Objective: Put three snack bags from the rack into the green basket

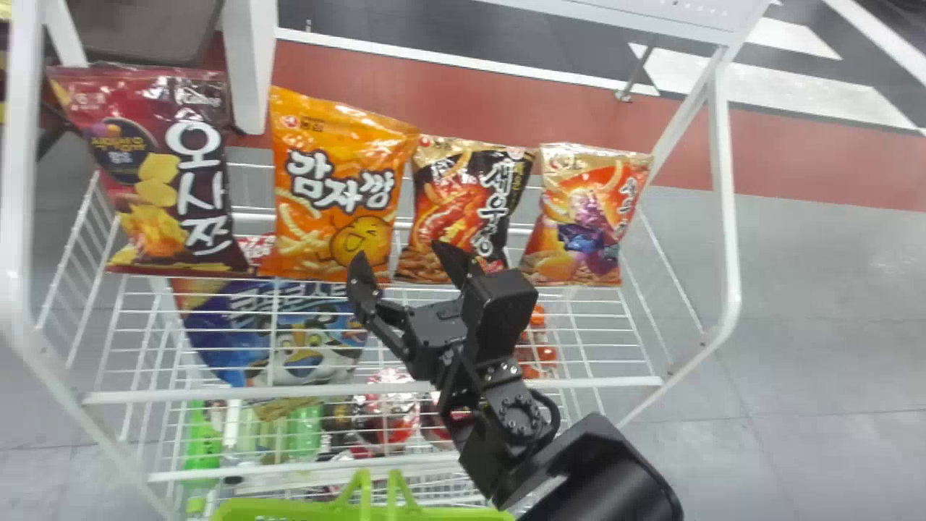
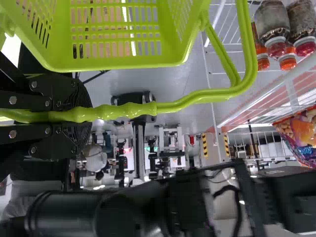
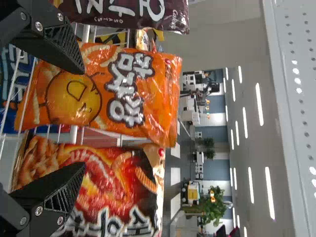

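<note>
White-painted metal makes up the rack (image 1: 727, 181), whose wire shelf carries four snack bags in an upright row: a maroon bag (image 1: 166, 181) at the robot's left, then an orange bag (image 1: 336, 195), a black-and-red bag (image 1: 470, 202) and an orange-and-purple bag (image 1: 586, 217). Thin rods cross below them in an open grid, and through it show a blue bag (image 1: 304, 347), green bottles (image 1: 202, 449) and red-lidded jars (image 2: 276, 47).

The right end effector (image 1: 403, 258) stands open, fingers spread before the orange bag and the black-and-red bag; whether it touches either, I cannot tell. The left end effector (image 2: 85, 115) is closed around a handle of the green basket (image 1: 362, 511), which sits at the near side of the rack.

Beyond, smooth grey floor (image 1: 832, 289) meets a brick-red band (image 1: 796, 163), then dark ground with broad white stripes. Long ceiling lights (image 3: 259, 103) run in rows over the room, a leafy plant (image 3: 215, 205) stands far back, and posts striped yellow and black (image 2: 205, 145) rise in the distance.
</note>
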`<state>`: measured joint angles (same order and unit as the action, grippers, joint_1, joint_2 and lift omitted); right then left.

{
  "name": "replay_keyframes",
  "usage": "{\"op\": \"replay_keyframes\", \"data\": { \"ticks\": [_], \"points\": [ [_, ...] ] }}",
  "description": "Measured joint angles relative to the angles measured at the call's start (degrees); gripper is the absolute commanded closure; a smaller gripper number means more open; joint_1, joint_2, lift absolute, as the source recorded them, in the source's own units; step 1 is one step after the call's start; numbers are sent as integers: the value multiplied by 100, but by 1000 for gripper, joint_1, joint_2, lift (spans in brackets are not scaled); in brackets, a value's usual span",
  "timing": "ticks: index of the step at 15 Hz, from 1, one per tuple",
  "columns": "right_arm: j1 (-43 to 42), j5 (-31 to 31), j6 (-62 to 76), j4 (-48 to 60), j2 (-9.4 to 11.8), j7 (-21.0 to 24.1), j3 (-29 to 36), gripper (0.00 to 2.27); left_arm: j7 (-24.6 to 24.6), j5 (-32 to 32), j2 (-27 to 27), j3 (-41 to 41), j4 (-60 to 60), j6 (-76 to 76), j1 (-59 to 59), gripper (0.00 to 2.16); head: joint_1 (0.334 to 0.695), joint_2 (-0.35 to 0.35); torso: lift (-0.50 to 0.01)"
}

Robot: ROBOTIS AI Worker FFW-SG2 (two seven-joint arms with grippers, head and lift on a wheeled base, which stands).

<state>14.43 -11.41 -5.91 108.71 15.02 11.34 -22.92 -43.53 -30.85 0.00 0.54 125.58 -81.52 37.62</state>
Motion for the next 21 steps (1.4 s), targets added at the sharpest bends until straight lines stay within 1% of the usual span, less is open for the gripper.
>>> {"op": "replay_keyframes", "data": {
  "ticks": [1,2,7,8,9,10,11,12,13,14,17,21],
  "points": [
    [-218,-19,-36,-183,-56,-1,-87,171,14,6,0,5,-5,0,0,1865,695,-209,0],
    [-417,-34,-80,-348,-98,-10,-176,171,28,34,0,12,-7,0,-1,1865,695,-195,0],
    [-1257,-169,-446,-1032,-257,-27,-500,174,46,127,0,51,-91,0,-60,1865,695,-142,0],
    [-1379,-195,-548,-1125,-277,-26,-555,225,46,132,0,51,-105,0,-75,1865,695,-125,0],
    [-1507,-202,-675,-1222,-310,-33,-605,343,46,137,0,51,-131,0,-96,1865,695,-117,0],
    [-1623,-202,-802,-1320,-345,-54,-640,532,46,141,0,51,-156,0,-115,1865,695,-112,0],
    [-1729,-205,-939,-1407,-372,-90,-668,1035,46,141,0,51,-174,6,-131,1865,695,-106,0],
    [-1810,-217,-1087,-1459,-386,-179,-691,1477,46,141,0,50,-191,13,-150,1865,695,-101,0],
    [-1845,-228,-1195,-1464,-388,-232,-702,1723,46,141,0,48,-211,13,-172,1865,695,-90,0],
    [-1849,-239,-1312,-1399,-382,-250,-709,1835,57,141,0,46,-234,13,-201,1865,695,-86,0],
    [-1730,-237,-1520,-1040,-301,-243,-713,2007,64,141,0,38,-275,4,-260,1865,695,-82,0],
    [-1458,-255,-1614,-527,-131,-228,-647,2010,62,143,0,15,-279,0,-297,1865,695,-88,0]
  ]
}}
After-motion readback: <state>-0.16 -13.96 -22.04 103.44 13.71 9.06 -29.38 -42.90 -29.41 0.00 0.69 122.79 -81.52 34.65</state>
